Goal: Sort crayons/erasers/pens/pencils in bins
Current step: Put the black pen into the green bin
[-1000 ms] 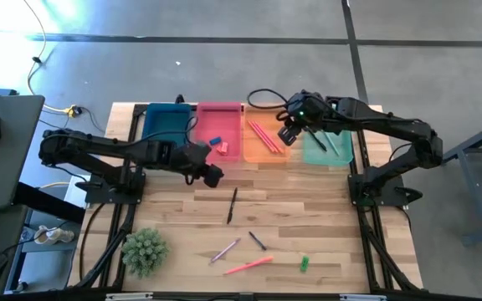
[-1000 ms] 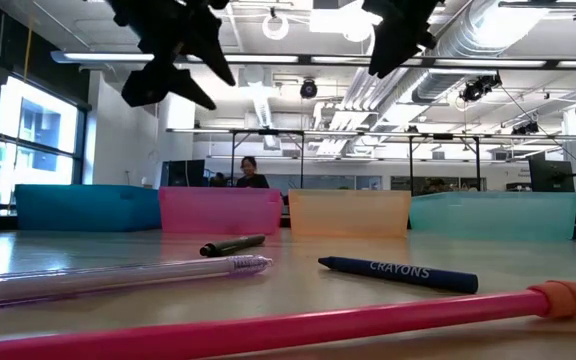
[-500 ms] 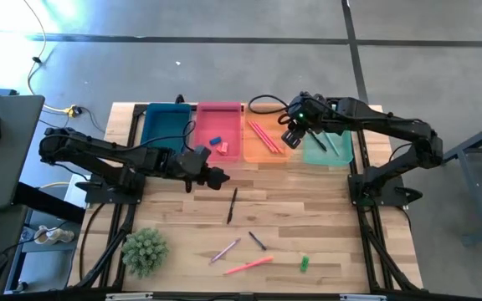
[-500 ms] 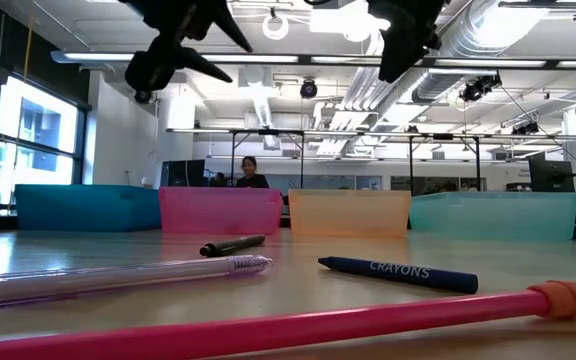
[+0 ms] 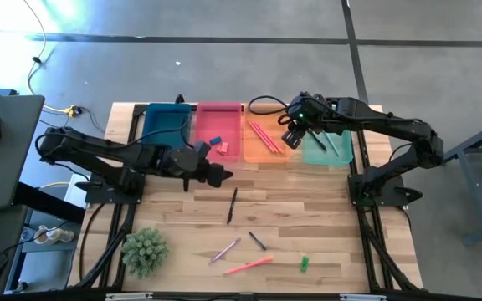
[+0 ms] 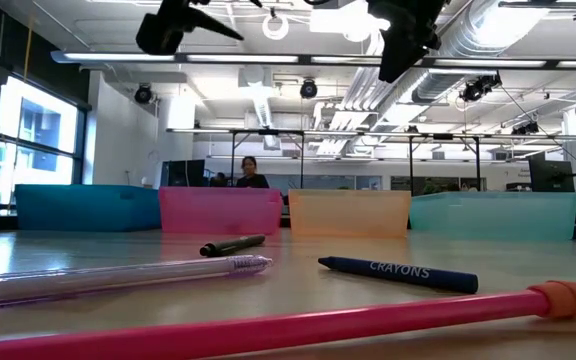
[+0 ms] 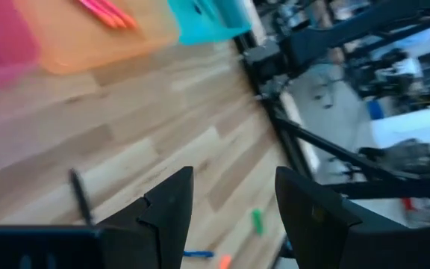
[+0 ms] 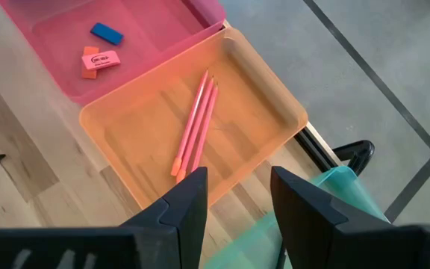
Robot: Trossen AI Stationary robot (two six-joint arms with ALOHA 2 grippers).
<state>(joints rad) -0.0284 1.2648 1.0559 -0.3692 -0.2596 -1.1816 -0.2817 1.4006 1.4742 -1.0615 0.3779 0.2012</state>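
Shallow pink plastic bin (image 8: 66, 30) holds blue eraser (image 8: 107, 33) and pink eraser (image 8: 100, 59); orange plastic bin (image 8: 275, 97) holds pink pencils (image 8: 195, 123). Left gripper (image 5: 216, 176) and right gripper (image 5: 289, 138) both released, empty, above the wooden table (image 5: 308, 209).

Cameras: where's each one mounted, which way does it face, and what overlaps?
High: overhead, straight down; both arms, left pincer, right pincer.
Low: tabletop height, level across to the bins; pincers overhead.
Left wrist: past its open fingers at bare table, green eraser.
Right wrist: past its open fingers into the orange bin.
Shared: right wrist and high both show the pink bin.
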